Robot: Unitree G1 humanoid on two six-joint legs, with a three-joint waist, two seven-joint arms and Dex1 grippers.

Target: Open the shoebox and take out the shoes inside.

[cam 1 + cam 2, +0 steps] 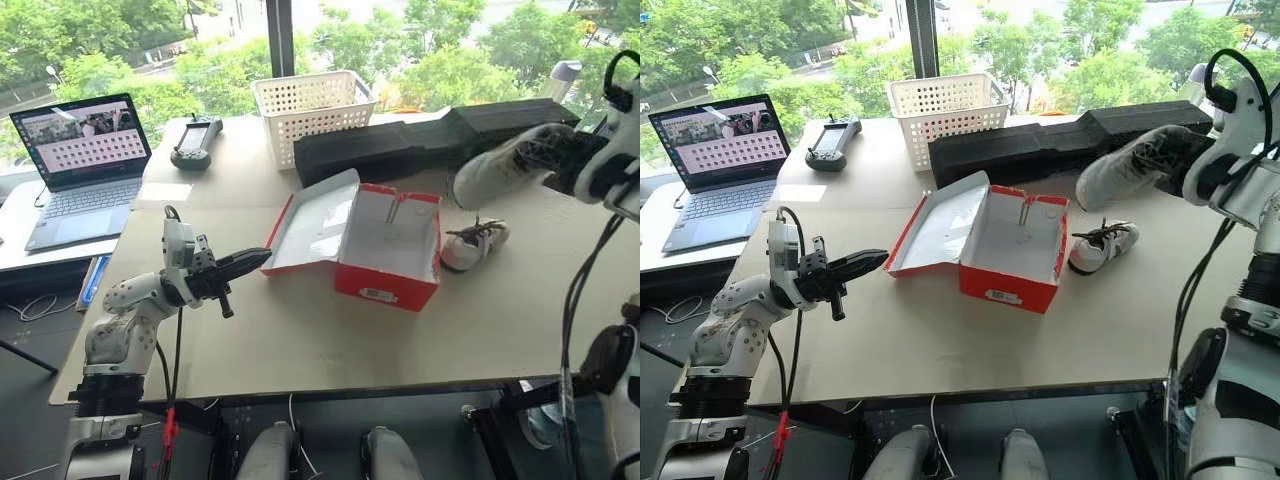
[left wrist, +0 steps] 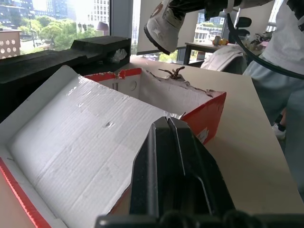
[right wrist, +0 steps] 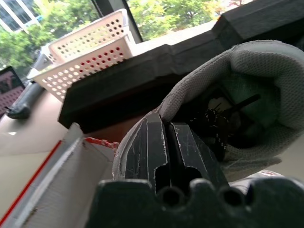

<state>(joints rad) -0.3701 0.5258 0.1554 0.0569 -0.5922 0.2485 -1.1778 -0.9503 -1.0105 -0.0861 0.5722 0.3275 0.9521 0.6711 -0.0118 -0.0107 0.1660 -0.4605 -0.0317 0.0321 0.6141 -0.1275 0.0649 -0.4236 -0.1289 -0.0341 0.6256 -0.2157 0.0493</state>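
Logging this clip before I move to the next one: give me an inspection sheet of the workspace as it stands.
Surface: tan table, bare in front of the box.
Job's things: shoebox open, lid laid back, white inside, no shoe in it; one shoe on the table beside the box; other shoe held above the table.
Clutter: white basket, long black foam block, handheld controller, laptop on a side desk.
Grippers: left gripper jaws shut, empty, near the lid; right gripper jaws shut on the shoe's collar.
Cables: black cables along both arms; cords below the side desk.
Surroundings: window, trees outside.
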